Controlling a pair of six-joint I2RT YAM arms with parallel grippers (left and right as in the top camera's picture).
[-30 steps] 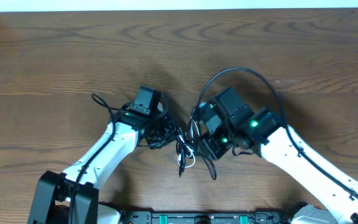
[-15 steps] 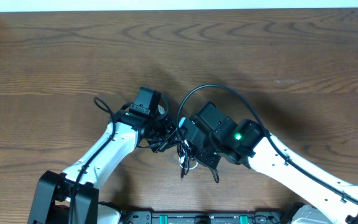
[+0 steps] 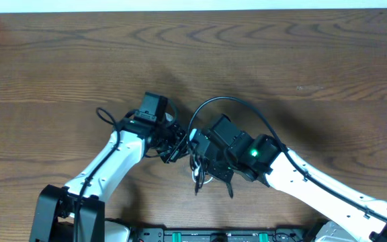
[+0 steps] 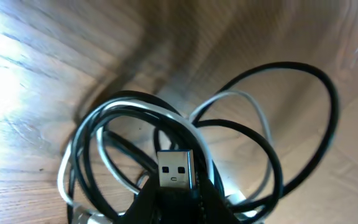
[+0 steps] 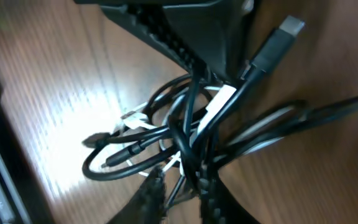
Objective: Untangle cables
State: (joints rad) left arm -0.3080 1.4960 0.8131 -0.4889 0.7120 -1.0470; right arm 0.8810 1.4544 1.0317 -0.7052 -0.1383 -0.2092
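- While both arms met low over the table (image 3: 59, 60), the cables (image 3: 201, 169) hung in one tangled bundle above the wood. The bundle hung just short of the near edge, where the arm bases stood, and roughly midway along it.
- The left gripper (image 3: 175, 143) was clenched on the bundle's left side. In its wrist view, a USB plug (image 4: 176, 171) on a black cord stood out from between the dark fingers (image 4: 213, 208).
- Around that plug, black loops and one white cable (image 4: 253, 102) overlapped in rough rings above the table.
- The right gripper (image 5: 179, 186) was drawn in on the bundle's right side, with black strands pinched between its two fingers.
- In the right wrist view, the left gripper's ridged finger entered from the top edge, and strands ran between the two grippers.
- The grippers stood just beside each other, joined by the tangle.
- A few loose ends trailed from the bundle toward the near edge.
- A thick arm wire (image 3: 227, 101) arched over the right arm's wrist.
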